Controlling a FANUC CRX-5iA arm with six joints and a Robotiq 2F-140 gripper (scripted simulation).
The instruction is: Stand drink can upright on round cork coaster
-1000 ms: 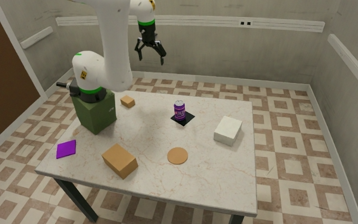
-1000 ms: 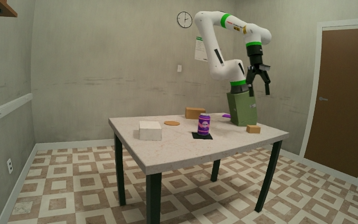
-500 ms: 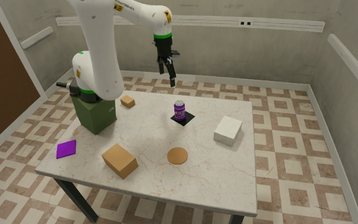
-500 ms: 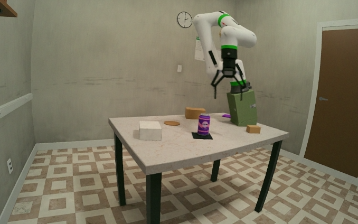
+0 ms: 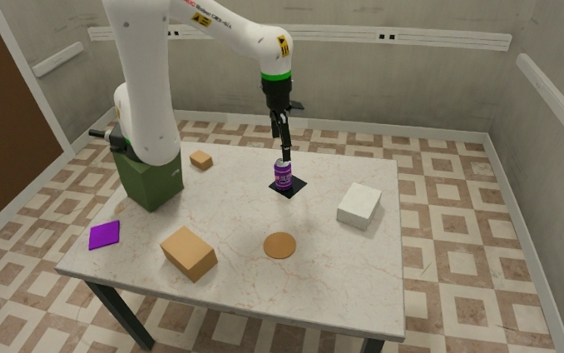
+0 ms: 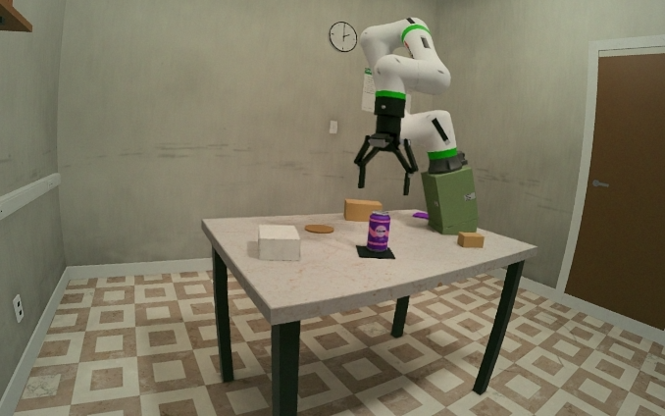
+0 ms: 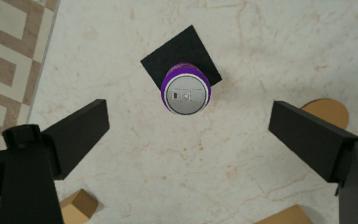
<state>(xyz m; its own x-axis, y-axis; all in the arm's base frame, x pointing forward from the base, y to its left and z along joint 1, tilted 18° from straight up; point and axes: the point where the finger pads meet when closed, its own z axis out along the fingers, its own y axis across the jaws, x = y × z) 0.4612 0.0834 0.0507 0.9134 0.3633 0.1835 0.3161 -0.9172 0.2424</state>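
Note:
A purple drink can (image 5: 283, 176) stands upright on a square black coaster (image 5: 288, 186) near the middle of the table. It also shows in the exterior view (image 6: 379, 232) and from above in the wrist view (image 7: 185, 94). The round cork coaster (image 5: 279, 245) lies flat on the table nearer the front edge, apart from the can; it shows too in the exterior view (image 6: 319, 229) and the wrist view (image 7: 327, 111). My gripper (image 6: 383, 183) hangs open and empty straight above the can, fingers pointing down, well clear of its top.
A white block (image 5: 358, 206) sits to the right of the can. A large tan box (image 5: 188, 252) lies front left, a small tan block (image 5: 201, 160) back left, and a flat purple square (image 5: 104, 235) at the left edge. The green robot base (image 5: 148, 179) stands back left.

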